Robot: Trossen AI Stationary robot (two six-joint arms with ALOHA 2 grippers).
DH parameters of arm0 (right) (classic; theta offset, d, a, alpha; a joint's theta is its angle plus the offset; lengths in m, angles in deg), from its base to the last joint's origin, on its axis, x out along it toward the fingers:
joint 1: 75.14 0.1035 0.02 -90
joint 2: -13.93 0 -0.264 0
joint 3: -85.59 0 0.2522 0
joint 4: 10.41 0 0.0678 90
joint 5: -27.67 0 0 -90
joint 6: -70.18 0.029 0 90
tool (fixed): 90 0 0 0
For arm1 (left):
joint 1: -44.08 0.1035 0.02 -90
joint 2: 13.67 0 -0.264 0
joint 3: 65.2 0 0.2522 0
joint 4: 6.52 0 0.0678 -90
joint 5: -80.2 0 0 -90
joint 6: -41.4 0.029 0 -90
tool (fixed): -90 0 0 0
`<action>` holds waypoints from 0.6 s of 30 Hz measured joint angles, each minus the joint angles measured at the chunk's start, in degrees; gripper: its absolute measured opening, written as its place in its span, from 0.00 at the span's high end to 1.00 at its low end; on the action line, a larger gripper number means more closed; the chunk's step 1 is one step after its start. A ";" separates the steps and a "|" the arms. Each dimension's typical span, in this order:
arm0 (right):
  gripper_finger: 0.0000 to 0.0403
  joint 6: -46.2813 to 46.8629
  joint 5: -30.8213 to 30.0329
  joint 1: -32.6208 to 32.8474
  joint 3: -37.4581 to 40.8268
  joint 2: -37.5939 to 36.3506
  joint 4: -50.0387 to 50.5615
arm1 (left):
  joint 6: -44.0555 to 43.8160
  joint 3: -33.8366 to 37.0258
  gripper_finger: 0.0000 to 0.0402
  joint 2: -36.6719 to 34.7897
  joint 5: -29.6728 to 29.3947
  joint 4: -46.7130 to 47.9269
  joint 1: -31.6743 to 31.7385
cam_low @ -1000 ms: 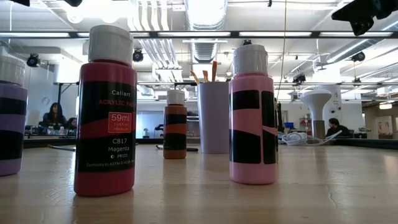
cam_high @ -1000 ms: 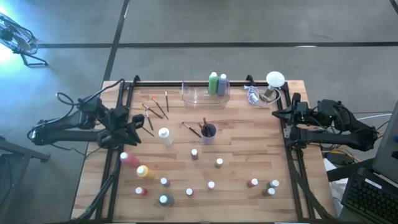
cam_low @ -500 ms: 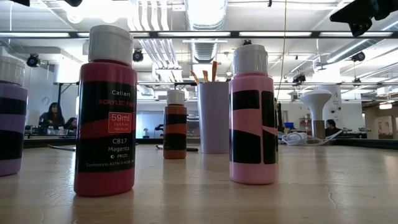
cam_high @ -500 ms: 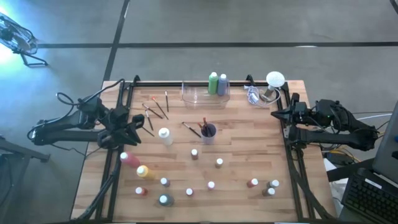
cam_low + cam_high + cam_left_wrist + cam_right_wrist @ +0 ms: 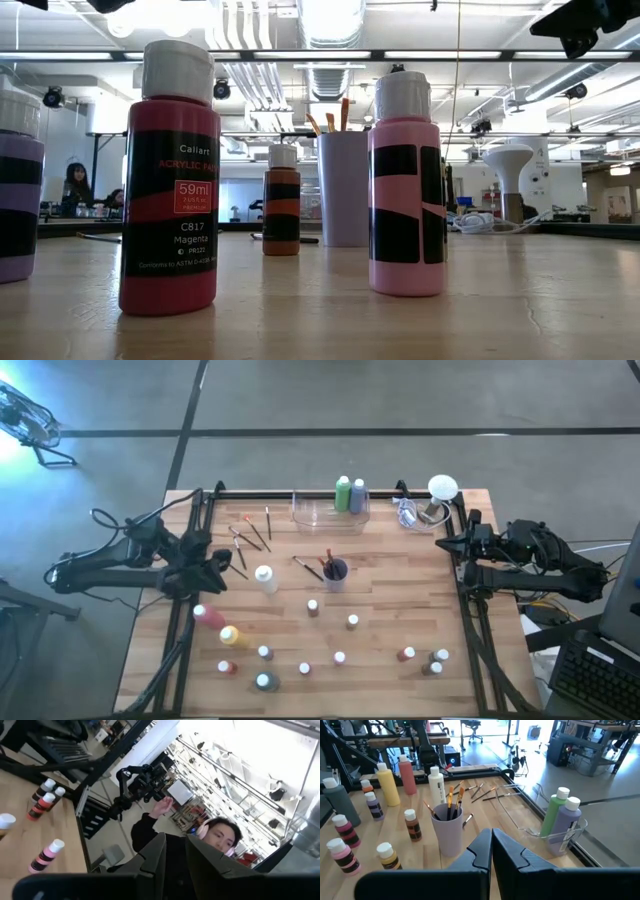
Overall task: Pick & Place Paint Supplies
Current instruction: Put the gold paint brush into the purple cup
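- High view: the wooden counter (image 5: pixel 390 570) carries scattered paint supplies, with one dark arm at each side edge.
- The left gripper (image 5: pixel 222 564) hangs over the counter's left side, beside a loose group of paintbrushes (image 5: pixel 250 535) and not far from a taller white bottle (image 5: pixel 265 578). In the left wrist view its fingers (image 5: pixel 155 857) stand slightly apart with only a narrow gap, and nothing shows between them; whether they pinch anything I cannot tell.
- The right gripper (image 5: pixel 446 543) waits at the counter's right edge, its fingers (image 5: pixel 482 847) clenched together and empty.
- A lilac cup (image 5: pixel 335 571) near the counter's middle holds several brushes upright; one more brush (image 5: pixel 307 567) lies just beside it.
- A clear tray (image 5: pixel 315 515) at the far edge holds a tall green bottle (image 5: pixel 343 492) and a tall purple bottle (image 5: pixel 358 494) standing side by side at its right end.
- A pink bottle (image 5: pixel 208 615) and a yellow bottle (image 5: pixel 231 635) stand upright near the left front.
- Small bottles (image 5: pixel 339 657) stand spread across the front half of the counter, some of them close together.
- Low view: a magenta bottle (image 5: pixel 170 190) and a pink striped bottle (image 5: pixel 405 190) stand upright closest to the camera, a brown bottle (image 5: pixel 282 205) behind them.
- The left wrist view shows a person (image 5: pixel 200 845) wearing headphones beyond the counter.
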 joint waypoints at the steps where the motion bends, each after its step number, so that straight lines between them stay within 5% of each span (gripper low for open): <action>1: 0.98 0.00 0.00 0.00 0.00 0.00 -0.02 | -0.08 0.00 0.80 0.00 0.00 0.02 0.00; 8: 0.98 0.05 0.00 0.00 0.00 0.00 -0.02 | 0.60 0.02 0.80 0.02 -0.32 0.00 0.00; 18: 0.98 0.01 0.00 0.00 0.00 0.02 -0.01 | 2.86 0.01 0.80 0.64 -8.63 -0.02 0.04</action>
